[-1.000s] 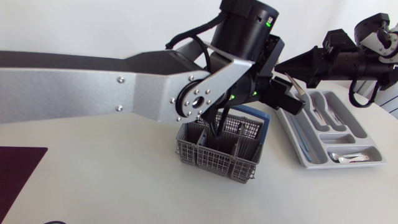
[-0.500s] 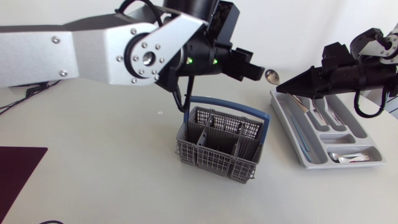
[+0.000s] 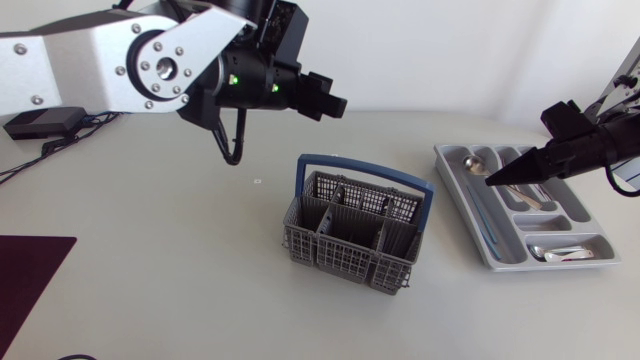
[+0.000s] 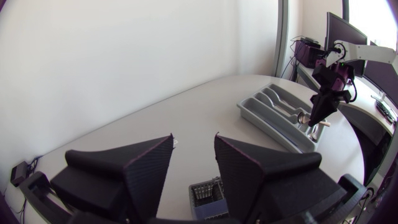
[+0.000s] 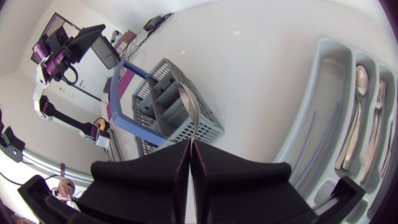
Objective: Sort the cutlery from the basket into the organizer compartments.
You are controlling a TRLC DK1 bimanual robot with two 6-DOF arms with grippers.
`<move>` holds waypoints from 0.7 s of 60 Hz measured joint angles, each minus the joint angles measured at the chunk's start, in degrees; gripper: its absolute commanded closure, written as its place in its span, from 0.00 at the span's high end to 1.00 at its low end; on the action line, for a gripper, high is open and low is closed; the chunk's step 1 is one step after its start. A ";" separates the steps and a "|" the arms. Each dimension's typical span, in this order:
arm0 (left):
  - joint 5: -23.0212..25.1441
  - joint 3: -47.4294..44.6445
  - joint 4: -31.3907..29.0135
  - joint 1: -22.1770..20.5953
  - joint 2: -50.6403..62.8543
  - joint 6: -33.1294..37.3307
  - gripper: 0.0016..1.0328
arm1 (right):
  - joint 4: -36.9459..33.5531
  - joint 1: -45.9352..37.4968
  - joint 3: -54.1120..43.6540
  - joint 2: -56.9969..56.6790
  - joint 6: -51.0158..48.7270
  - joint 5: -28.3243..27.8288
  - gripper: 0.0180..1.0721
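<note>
My right gripper [image 5: 189, 146] is pinched tight on the handle of a spoon [image 5: 189, 106]. The bowl sticks out ahead of the fingertips, over the organizer's long outer compartment.

I judge the spoon light, rigid and slick: polished steel on flat pads can swivel, so a grip well down the handle, close to the balance point, looks safest. It won't bend or break if I let it down low.

The organizer [image 3: 478, 218] lies under that gripper. From the right wrist view I count one stored spoon [image 5: 360, 78] and one fork [image 5: 379, 99], each lengthwise in its own narrow compartment. The crosswise end compartment holds shiny pieces [image 3: 560, 254] that I can't count.

Further on stands the single grey mesh basket [image 3: 350, 255] with its blue handle [image 3: 365, 168] upright. From above I make out no cutlery left in its cells, though the mesh may hide some.

Farthest off, my left gripper [image 4: 194, 137] hangs high above the table beyond the basket, fingers parted by a modest gap with nothing between them
</note>
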 measured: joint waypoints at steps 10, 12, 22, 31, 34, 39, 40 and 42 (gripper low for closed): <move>0.02 -3.10 -1.20 2.51 -2.16 0.31 0.49 | -4.37 -5.38 3.96 4.59 -10.14 5.31 0.06; 0.02 -3.56 -1.55 2.93 -2.54 0.50 0.50 | -4.42 -6.40 4.48 5.14 -11.65 6.14 0.06; 0.00 -5.25 -2.67 4.46 -3.76 0.70 0.52 | -4.37 -10.80 7.23 8.44 -17.18 9.31 0.06; 0.02 -7.04 -3.56 4.79 -4.61 0.70 0.52 | -3.65 -14.80 10.54 12.48 -20.92 11.52 0.06; 0.02 -7.48 -3.82 4.79 -4.79 0.70 0.52 | -2.69 -15.85 10.99 13.53 -21.99 14.99 0.06; 0.00 -7.98 -3.85 4.79 -4.98 0.70 0.52 | -2.38 -17.22 10.99 15.10 -24.06 18.32 0.06; 0.02 -7.98 -3.85 4.79 -4.98 0.70 0.52 | -2.36 -17.42 10.93 15.32 -24.35 18.51 0.06; 0.02 -8.00 -3.85 4.79 -5.07 0.70 0.52 | -2.32 -17.66 10.80 15.72 -24.79 18.84 0.06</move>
